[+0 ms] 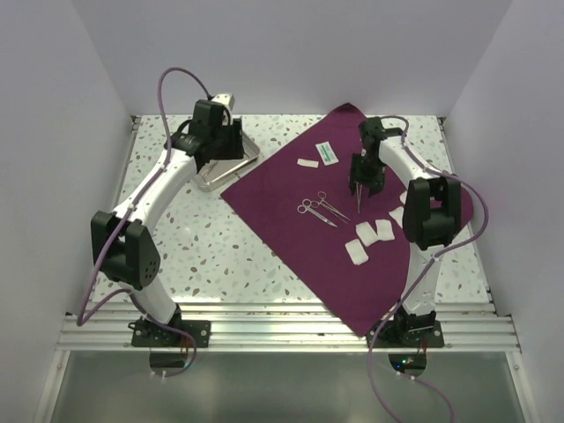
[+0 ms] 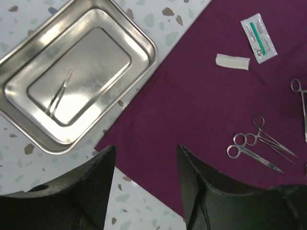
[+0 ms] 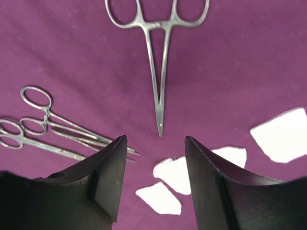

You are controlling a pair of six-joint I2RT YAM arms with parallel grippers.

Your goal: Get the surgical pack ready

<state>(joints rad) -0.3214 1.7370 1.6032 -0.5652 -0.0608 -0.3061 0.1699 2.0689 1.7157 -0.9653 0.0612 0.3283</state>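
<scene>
The steel tray (image 2: 144, 48) sits on the speckled surface (image 1: 220, 256) just beside the edge of the plum cloth (image 2: 201, 96), with slim tweezers (image 2: 60, 98) lying inside it. The left hand (image 2: 146, 153) hangs over the tray, spread and empty. The right hand (image 3: 156, 141) is likewise spread and holds nothing. It is poised over the cloth, and the tip of a ring-handled forceps (image 3: 158, 72) points toward the gap between its fingers. Two more ring-handled instruments (image 3: 57, 129) lie close together beside the forceps, white gauze pads (image 3: 175, 175) lie nearer the arm bases, and a sealed packet (image 2: 259, 37) lies toward the far side. The forceps looks light, rigid and slick, and it lies flat on soft fabric. A pinch across its narrow shanks, just below the rings, would probably hold best without snagging the cloth.
</scene>
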